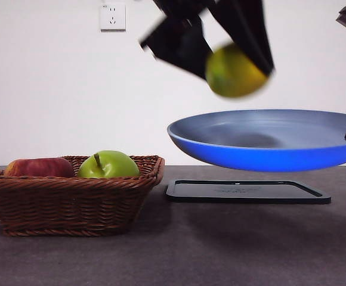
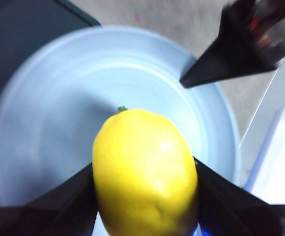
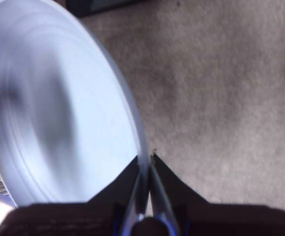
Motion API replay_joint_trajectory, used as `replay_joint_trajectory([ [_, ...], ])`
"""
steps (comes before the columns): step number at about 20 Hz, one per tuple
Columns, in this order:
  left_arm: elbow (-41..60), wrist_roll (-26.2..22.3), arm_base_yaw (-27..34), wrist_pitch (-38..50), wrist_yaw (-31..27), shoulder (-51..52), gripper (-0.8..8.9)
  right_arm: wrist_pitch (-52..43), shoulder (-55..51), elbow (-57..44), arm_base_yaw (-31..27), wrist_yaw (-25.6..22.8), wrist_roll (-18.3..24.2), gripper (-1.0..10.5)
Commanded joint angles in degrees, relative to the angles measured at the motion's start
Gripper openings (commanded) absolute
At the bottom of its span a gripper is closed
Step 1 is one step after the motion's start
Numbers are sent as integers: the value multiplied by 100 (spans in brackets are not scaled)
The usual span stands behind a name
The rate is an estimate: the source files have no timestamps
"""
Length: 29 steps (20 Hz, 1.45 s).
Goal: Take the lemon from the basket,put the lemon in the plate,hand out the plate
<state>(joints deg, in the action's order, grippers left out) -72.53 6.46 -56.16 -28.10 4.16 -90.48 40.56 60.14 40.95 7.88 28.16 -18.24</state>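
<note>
A: Nearest the front cam is the basket (image 1: 71,193) on the surface (image 1: 221,250), w/ a red apple (image 1: 40,167) and a green apple (image 1: 108,165) inside, both half hidden by the rim.

B: And the lemon (image 1: 235,71)?

A: Up in the air, clamped in the left gripper (image 2: 145,189), one jaw on each side. It's blurred in the front view, and its lower end is cut off in the wrist view. It hangs over the plate (image 1: 262,143), not touching.

B: Plate's on the surface?

A: No, lifted above the black tray (image 1: 247,192). The right gripper (image 3: 146,164) is pinched on its rim, jaws close together. The plate's right edge runs out of frame.
</note>
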Motion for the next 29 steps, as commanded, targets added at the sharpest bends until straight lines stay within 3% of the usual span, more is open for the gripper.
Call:
replay_joint_trajectory([
  [1, -103, -68, -133, 164, -39, -398, 153, 33, 48, 61, 20, 48, -20, 4],
  [4, -103, -68, -188, 142, -109, -717, 160, 219, 48, 59, 20, 50, 15, 4],
  [9, -103, -68, -205, 164, -101, -780, 341, 387, 48, 59, 20, 50, 11, 4],
  [17, -243, -46, -184, 4, -70, -361, 341, 474, 166, 61, 7, 55, -190, 4],
  [20, -817, -92, -120, -691, -81, -203, 341, 420, 511, 61, 7, 232, -197, 4],
  [24, -1821, -516, -15, -1794, -118, -203, 337, -109, 1008, 133, -26, 345, -398, 4],
  [29, -2415, -708, 109, -2507, -116, -24, 337, -417, 2006, 1043, -229, 321, -398, 4],
])
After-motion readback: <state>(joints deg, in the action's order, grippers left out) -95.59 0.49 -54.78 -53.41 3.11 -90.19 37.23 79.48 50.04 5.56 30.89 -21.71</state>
